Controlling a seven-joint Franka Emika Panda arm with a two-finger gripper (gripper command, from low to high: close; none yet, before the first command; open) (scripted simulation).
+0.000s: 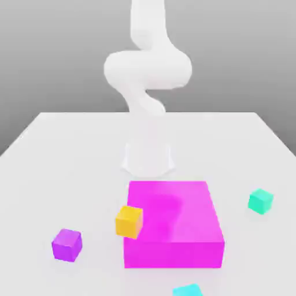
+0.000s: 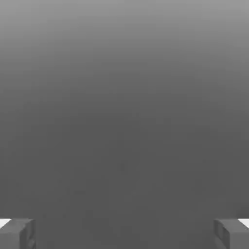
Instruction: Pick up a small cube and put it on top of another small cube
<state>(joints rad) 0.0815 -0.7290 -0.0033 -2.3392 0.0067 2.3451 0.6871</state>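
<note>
The pale table (image 1: pixel 75 156) is spreading before a grey backdrop (image 1: pixel 231 52); the teal cube (image 1: pixel 261 201) is resting toward the exterior view's right, apart from the magenta block (image 1: pixel 172 217); the hand view is showing the gripper (image 2: pixel 124 236) standing wide open, holding nothing.

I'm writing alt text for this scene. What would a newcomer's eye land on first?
Likely the big magenta block, low and near the middle of the exterior view. Next, perhaps, the orange-yellow cube, overlapping its left edge in that view, and the white robot arm rising behind.
</note>
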